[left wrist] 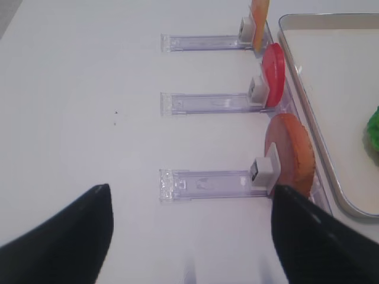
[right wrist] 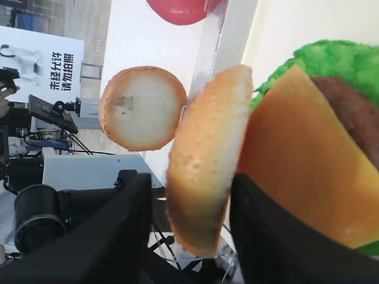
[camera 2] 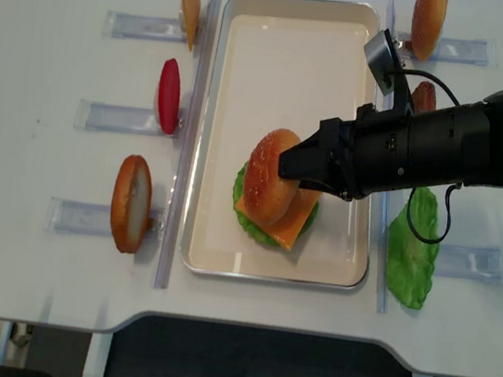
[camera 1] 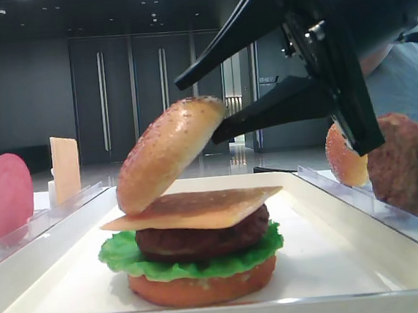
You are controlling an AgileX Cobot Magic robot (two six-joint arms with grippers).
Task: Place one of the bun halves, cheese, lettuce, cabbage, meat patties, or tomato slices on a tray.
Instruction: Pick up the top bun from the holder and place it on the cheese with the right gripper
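**Bun top tilted on the stack, right gripper spread around it**

Exterior high view: a bun top is seen leaning steeply on the cheese, its lower edge resting on the slice. Under the cheese lie a meat patty, lettuce and a bottom bun, all on the white tray. The right gripper is held at the bun's raised edge, its fingers apart, the lower one touching the crust.

Right wrist view: the bun top is seen edge-on between the two black fingers, with a gap on the left side. Another bun half stands in a rack beyond the tray rim.

Left wrist view: the left gripper is shown spread wide above the bare desk, nothing between its fingers. A bun half, a tomato slice and a cheese slice stand in clear racks along the tray's edge.

Realsense view: the stack sits toward the tray's near part. A loose lettuce leaf lies on the desk beyond the tray's right edge.
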